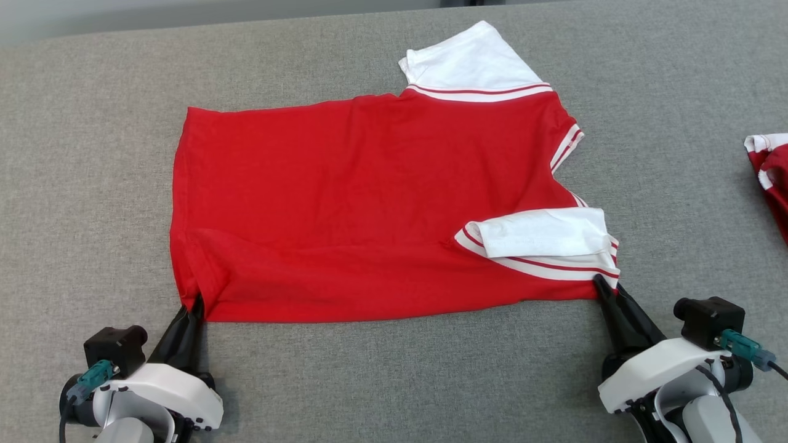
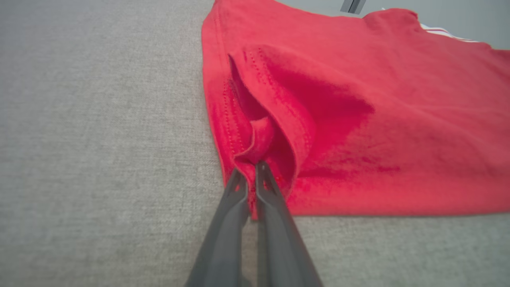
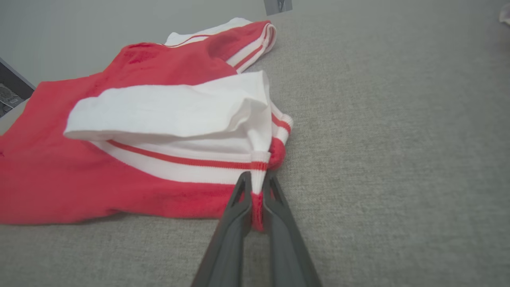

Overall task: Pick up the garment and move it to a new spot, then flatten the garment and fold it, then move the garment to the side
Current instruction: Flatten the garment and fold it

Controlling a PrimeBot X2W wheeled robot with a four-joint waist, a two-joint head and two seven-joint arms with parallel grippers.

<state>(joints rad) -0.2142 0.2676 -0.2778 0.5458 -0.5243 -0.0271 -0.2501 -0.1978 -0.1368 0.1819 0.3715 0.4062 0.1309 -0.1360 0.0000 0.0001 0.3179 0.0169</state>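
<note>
Jaws on both arms are clenched on the red T-shirt [image 1: 369,203]. The left jaws, lower left of the head view, pinch its near hem corner, which the left wrist view shows bunched into a fold. The right jaws, lower right, pinch the striped edge under the folded-over white sleeve [image 1: 542,232]. Beyond them the shirt lies spread on the grey counter [image 1: 92,184]. Another red-and-white garment [image 1: 769,169] lies at the head view's right edge.

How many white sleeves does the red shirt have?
2. The far sleeve sticks out flat from the red shirt; the near sleeve is folded back over it, beside the right end effector. None look hidden.
</note>
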